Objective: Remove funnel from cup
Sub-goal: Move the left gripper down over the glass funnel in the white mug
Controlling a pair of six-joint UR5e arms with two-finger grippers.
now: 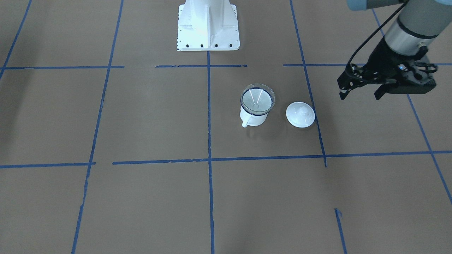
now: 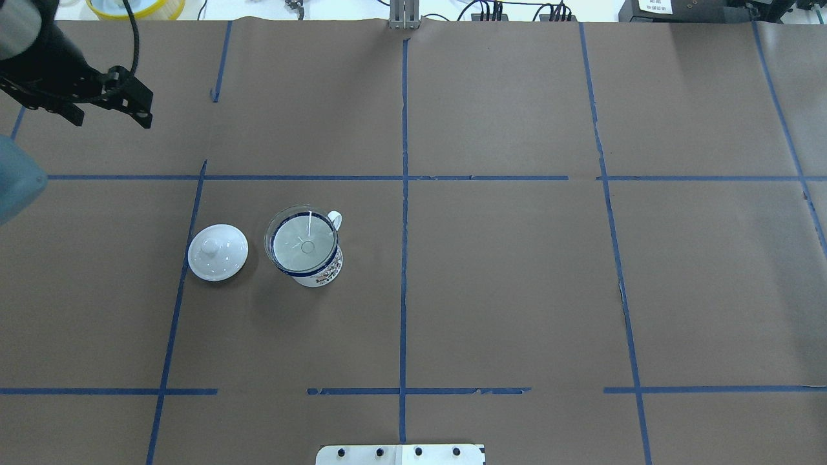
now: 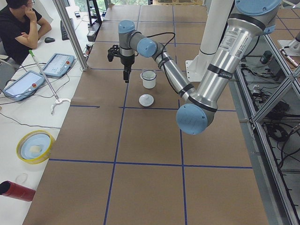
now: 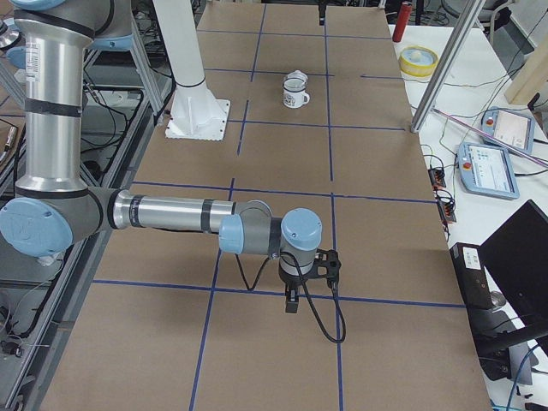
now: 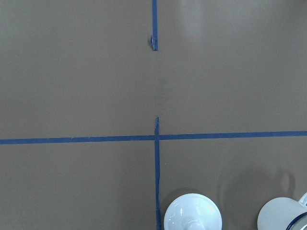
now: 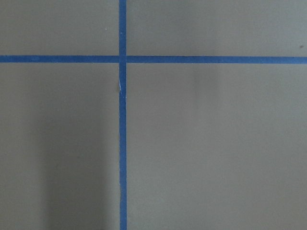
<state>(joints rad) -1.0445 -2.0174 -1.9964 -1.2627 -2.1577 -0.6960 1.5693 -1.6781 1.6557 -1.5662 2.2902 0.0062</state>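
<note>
The clear funnel (image 1: 257,98) sits upright in the mouth of the white cup (image 1: 252,119), which has a dark blue rim and stands near the table's middle. The overhead view shows the funnel (image 2: 302,244) filling the cup (image 2: 325,272). My left gripper (image 1: 359,96) is open and empty. It hovers off to the side of the cup, beyond the lid, and shows at the overhead view's top left (image 2: 111,119). The left wrist view catches the lid and the cup's edge (image 5: 280,216). My right gripper (image 4: 292,305) hangs far from the cup and shows only in the exterior right view, empty, though I cannot tell whether it is open.
A white domed lid with a knob (image 1: 300,114) lies on the table beside the cup, between it and my left gripper. The white robot base (image 1: 208,24) stands behind. Off the table are a yellow bowl (image 3: 33,146), tablets and a seated operator (image 3: 18,23).
</note>
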